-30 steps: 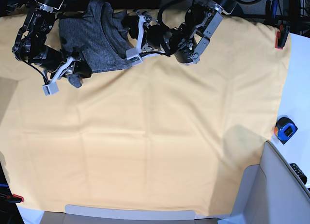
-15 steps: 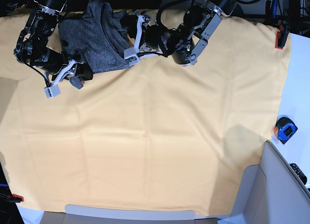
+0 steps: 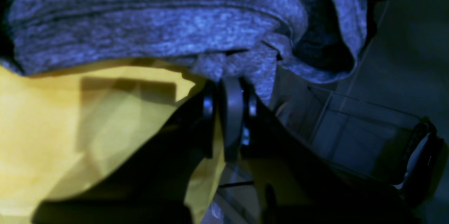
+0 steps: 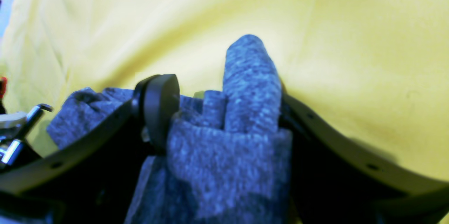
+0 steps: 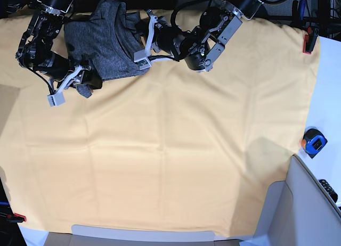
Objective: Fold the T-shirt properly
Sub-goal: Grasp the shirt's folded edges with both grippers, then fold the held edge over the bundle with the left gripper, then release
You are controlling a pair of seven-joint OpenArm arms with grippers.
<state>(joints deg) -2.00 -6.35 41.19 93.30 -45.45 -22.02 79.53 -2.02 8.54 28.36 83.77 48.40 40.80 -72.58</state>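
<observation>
Base view: shirt bunched in a dark grey heap at far edge of yellow cloth, between 2 arms; upper part in view, just inside frame top. Right gripper at heap's near left corner, a wad of fabric sticking out beside it. Left gripper against heap's right edge, fingertips lost in dark folds. Red clamps at cloth edges; small blue and orange object on white surface at right, too small to identify.

Left wrist view: fingers pressed together, pinching a fold of shirt above cloth. Lower frame in deep shadow, hard to read.

Right wrist view: fingers held partway apart, clamping a thick roll of shirt. Both fingers in view. Picture blurred.
</observation>
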